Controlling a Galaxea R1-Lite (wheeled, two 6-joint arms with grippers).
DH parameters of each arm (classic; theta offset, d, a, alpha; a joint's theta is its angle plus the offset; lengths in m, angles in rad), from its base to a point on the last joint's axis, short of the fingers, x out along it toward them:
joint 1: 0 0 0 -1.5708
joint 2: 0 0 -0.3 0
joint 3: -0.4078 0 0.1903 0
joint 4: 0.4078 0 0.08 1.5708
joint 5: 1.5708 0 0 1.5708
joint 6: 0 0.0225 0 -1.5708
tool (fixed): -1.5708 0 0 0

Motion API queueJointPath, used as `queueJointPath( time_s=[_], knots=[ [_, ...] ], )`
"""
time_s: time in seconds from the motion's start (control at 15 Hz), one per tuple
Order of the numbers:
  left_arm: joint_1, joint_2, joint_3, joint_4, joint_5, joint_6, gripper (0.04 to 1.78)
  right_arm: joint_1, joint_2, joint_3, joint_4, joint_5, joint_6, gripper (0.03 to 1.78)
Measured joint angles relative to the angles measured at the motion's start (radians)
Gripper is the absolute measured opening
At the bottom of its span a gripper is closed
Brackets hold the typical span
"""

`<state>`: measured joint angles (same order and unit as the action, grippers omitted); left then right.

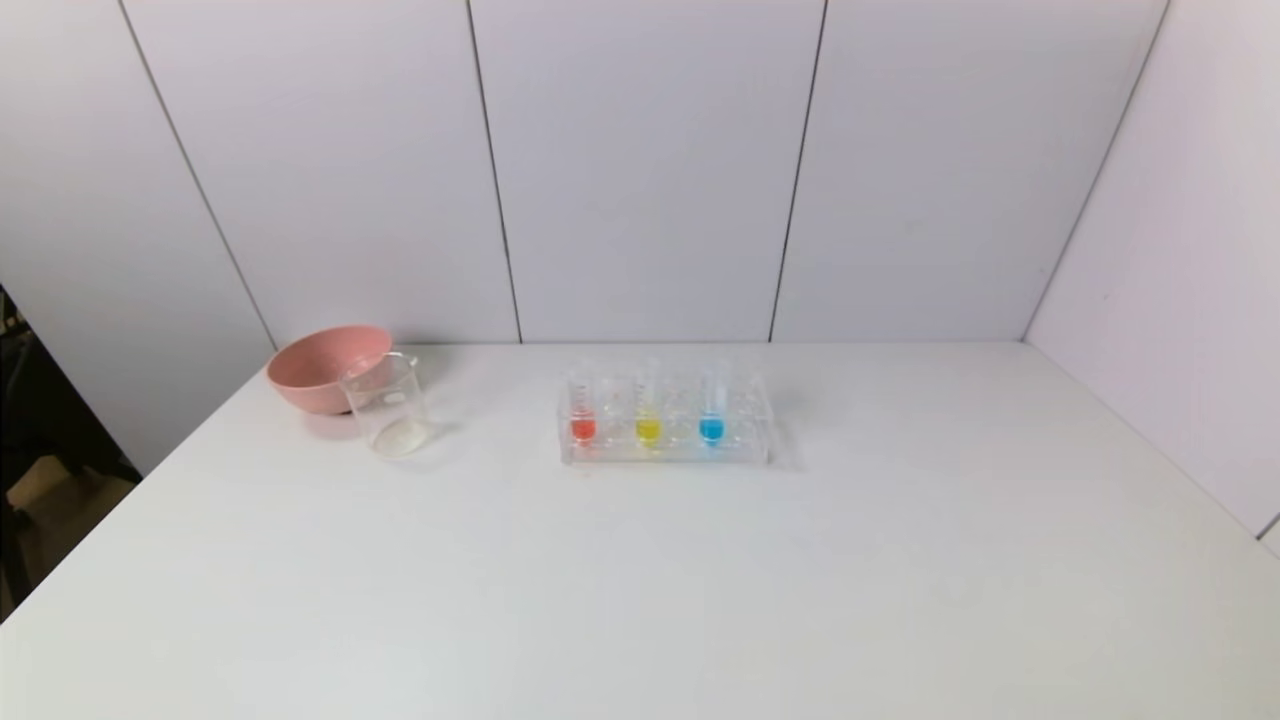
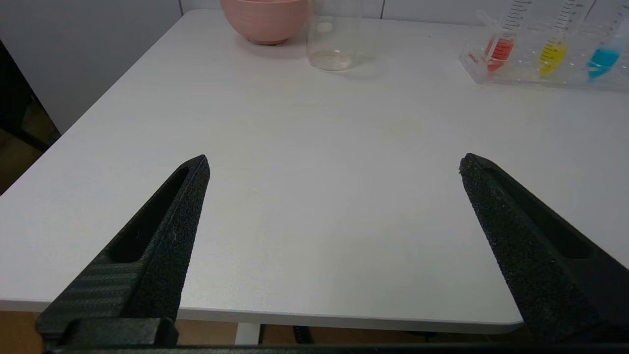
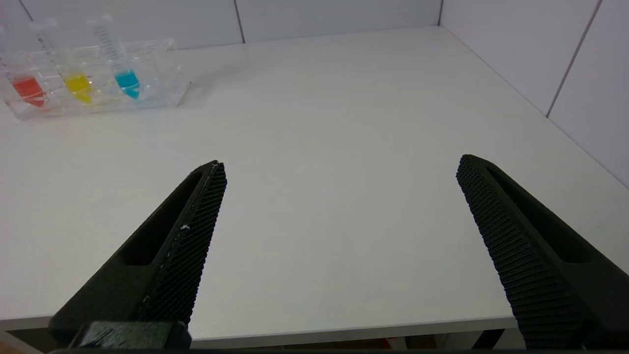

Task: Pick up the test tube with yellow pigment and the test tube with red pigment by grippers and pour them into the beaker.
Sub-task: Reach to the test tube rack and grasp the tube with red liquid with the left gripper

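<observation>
Rack (image 1: pixel 665 445) at the table's (image 1: pixel 640 580) centre, 12 o'clock from me, holding upright the red tube (image 1: pixel 583 415), yellow tube (image 1: pixel 648 415) and blue tube (image 1: pixel 711 415) in a row. Beaker (image 1: pixel 387 405) at 10 o'clock, upright, just before the pink bowl (image 1: pixel 325 368). My left gripper (image 2: pixel 334 164) and right gripper (image 3: pixel 341 167) hang at the near edge, jaws spread wide, holding nothing.

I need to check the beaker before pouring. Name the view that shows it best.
The head view: the whole beaker stands upright in front of the pink bowl. The left wrist view cuts off its top. The right wrist view does not show it.
</observation>
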<state>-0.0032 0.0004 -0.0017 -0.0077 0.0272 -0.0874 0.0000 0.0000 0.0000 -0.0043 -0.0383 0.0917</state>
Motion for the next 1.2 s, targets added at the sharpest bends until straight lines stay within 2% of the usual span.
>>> queueJointPath(
  time_s=[0.6,0.8,1.2],
  knots=[
    [0.0,0.0,0.0,-0.001,0.001,-0.003,1.77,0.0,0.0,0.0,0.0,0.0,0.0,1.71],
    [0.0,0.0,-0.004,0.007,-0.001,0.036,1.77,0.0,0.0,0.0,0.0,0.0,0.0,1.71],
    [-0.009,0.145,-0.168,0.014,-0.04,0.011,1.77,0.0,0.0,0.0,0.0,0.0,0.0,1.71]
  ],
)
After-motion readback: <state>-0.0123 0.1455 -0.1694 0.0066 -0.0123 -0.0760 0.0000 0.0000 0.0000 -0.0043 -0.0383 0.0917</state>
